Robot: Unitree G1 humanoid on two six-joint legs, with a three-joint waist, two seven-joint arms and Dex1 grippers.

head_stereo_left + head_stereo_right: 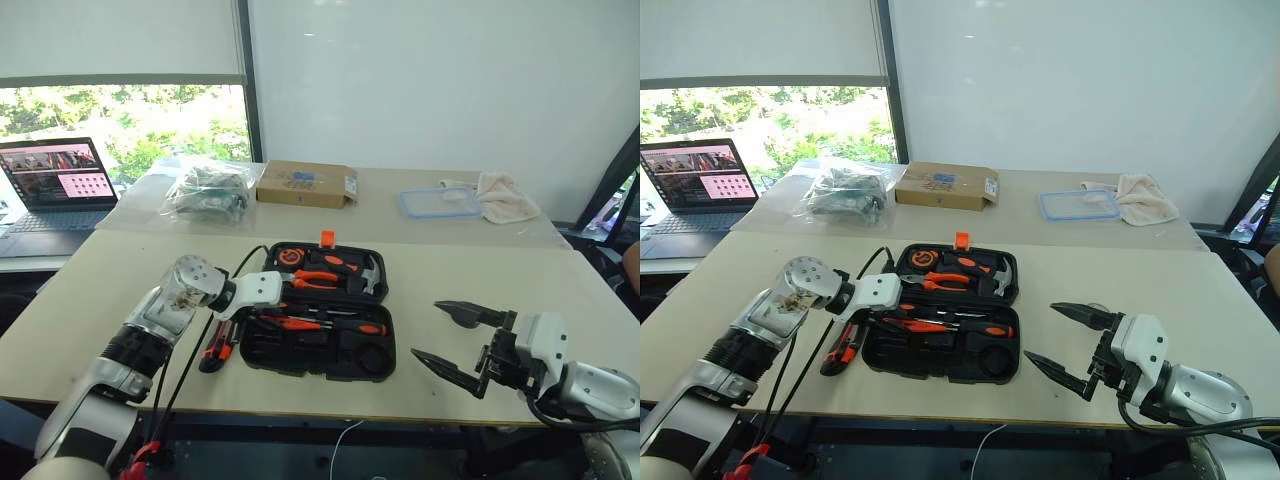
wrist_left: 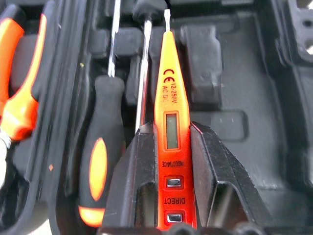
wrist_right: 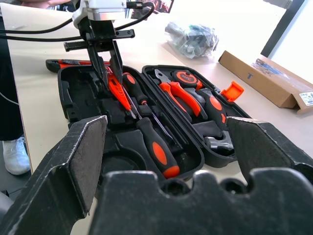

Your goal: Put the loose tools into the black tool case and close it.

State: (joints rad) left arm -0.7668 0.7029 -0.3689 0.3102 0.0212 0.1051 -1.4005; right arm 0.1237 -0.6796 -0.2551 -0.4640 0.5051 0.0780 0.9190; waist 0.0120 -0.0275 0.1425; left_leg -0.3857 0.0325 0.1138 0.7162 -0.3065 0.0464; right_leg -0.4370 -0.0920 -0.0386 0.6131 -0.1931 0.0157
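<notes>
The black tool case (image 1: 300, 352) lies open mid-table, its lid half on the far side. My left gripper (image 2: 173, 142) is shut on the slim orange pen-like tool (image 2: 168, 88) and holds it tip-down over the near half, beside two orange-and-black screwdrivers (image 3: 156, 149) (image 3: 133, 85) lying in their slots. From across the case, the same gripper (image 3: 108, 63) shows above that half. The orange-and-black utility knife (image 1: 215, 350) lies on the table left of the case. My right gripper (image 1: 425, 328) hangs open to the right of the case, holding nothing.
Orange-handled pliers (image 1: 315, 280) and a small hammer (image 1: 370, 275) sit in the lid half, with an orange latch (image 1: 327, 238) at its far edge. At the back are a cardboard box (image 1: 305, 184), a plastic bag (image 1: 208, 192), a laptop (image 1: 55, 190), a clear lid (image 1: 440, 203) and a cloth (image 1: 505, 195).
</notes>
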